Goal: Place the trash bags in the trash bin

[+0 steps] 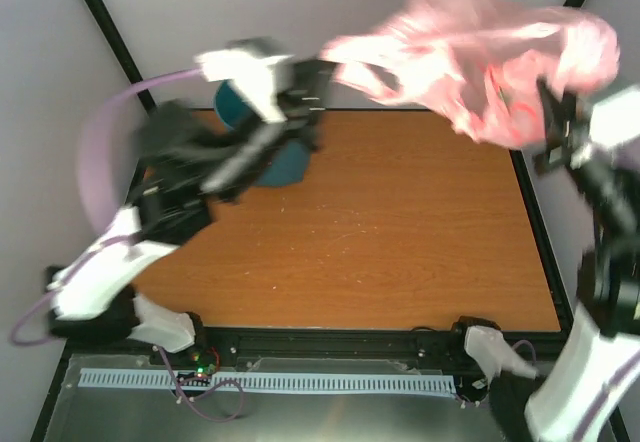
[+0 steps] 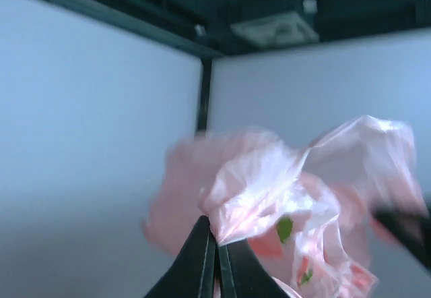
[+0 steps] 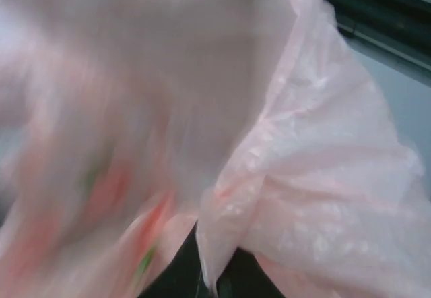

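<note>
The pink trash bag (image 1: 480, 57) hangs in the air above the table's far right, stretched between both grippers, blurred. My left gripper (image 1: 322, 67) is shut on its left edge; in the left wrist view the fingers (image 2: 202, 261) pinch the bag (image 2: 269, 190) at their tips. My right gripper (image 1: 553, 122) is shut on the bag's right side; in the right wrist view the bag (image 3: 269, 143) fills the frame and covers the fingers (image 3: 178, 278). The teal trash bin (image 1: 283, 165) stands at the table's far left, mostly hidden behind my left arm.
The wooden table top (image 1: 380, 242) has a black frame. Black posts (image 1: 105, 22) stand at the far corners against white walls. A perforated metal rail (image 1: 270, 380) runs along the near edge between the arm bases.
</note>
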### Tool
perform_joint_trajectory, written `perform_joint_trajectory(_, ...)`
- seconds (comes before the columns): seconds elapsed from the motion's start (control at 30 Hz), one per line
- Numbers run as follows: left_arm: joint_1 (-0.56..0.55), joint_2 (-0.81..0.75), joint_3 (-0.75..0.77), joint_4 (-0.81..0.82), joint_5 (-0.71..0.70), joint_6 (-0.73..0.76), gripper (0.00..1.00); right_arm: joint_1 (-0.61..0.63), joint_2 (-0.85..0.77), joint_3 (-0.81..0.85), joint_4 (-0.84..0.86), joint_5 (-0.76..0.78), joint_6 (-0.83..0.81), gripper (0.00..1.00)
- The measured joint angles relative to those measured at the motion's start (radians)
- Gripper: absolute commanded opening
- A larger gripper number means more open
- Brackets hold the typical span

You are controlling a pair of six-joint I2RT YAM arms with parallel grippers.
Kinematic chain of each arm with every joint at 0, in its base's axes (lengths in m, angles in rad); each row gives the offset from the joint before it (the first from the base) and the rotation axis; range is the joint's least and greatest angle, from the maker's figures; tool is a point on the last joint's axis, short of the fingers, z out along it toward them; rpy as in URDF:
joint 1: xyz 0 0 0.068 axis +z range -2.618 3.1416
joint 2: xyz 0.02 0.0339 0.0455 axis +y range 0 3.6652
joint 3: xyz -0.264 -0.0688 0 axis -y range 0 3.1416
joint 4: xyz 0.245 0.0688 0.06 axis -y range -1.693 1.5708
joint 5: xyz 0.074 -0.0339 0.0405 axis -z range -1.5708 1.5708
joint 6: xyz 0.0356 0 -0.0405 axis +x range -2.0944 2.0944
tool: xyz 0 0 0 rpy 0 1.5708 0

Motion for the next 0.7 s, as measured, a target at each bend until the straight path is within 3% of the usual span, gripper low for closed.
perform_joint_trajectory(0.07, -0.011, -0.187, -0.173, 0.132, -0.019, 0.018, 0.00, 0.001, -0.179, -0.192, 0.075, -0.040, 0.022, 0.03)
perform_joint_trajectory(0.13, 0.013, -0.317, -0.391, 0.268, -0.066, 0.008, 0.01, 0.003, -0.369, -0.515, 0.169, -0.068, 0.038, 0.03)
perform_joint_trajectory(0.2, 0.061, -0.322, -0.607, 0.368, -0.064, -0.047, 0.01, 0.004, -0.424, -0.835, 0.256, -0.062, 0.034, 0.03)
perform_joint_trajectory(0.27, 0.086, -0.205, -0.826, 0.419, -0.035, -0.111, 0.01, 0.004, -0.284, -1.088, 0.297, -0.031, 0.014, 0.03)
perform_joint_trajectory(0.37, 0.097, 0.076, -1.052, 0.363, 0.029, -0.184, 0.01, -0.001, 0.011, -1.225, 0.188, 0.005, -0.035, 0.03)
perform_joint_trajectory(0.43, 0.098, 0.193, -1.125, 0.208, 0.045, -0.201, 0.01, 0.000, 0.072, -1.203, 0.047, 0.007, -0.064, 0.03)
perform_joint_trajectory(0.5, 0.098, 0.182, -1.083, 0.055, 0.040, -0.185, 0.01, 0.002, 0.050, -1.039, -0.072, 0.000, -0.072, 0.03)
perform_joint_trajectory(0.57, 0.096, 0.151, -0.845, -0.059, 0.031, -0.142, 0.01, 0.002, 0.043, -0.761, -0.102, -0.010, -0.069, 0.03)
perform_joint_trajectory(0.7, 0.066, 0.146, -0.218, -0.079, 0.009, -0.050, 0.01, 0.001, 0.071, -0.065, -0.127, -0.013, -0.051, 0.03)
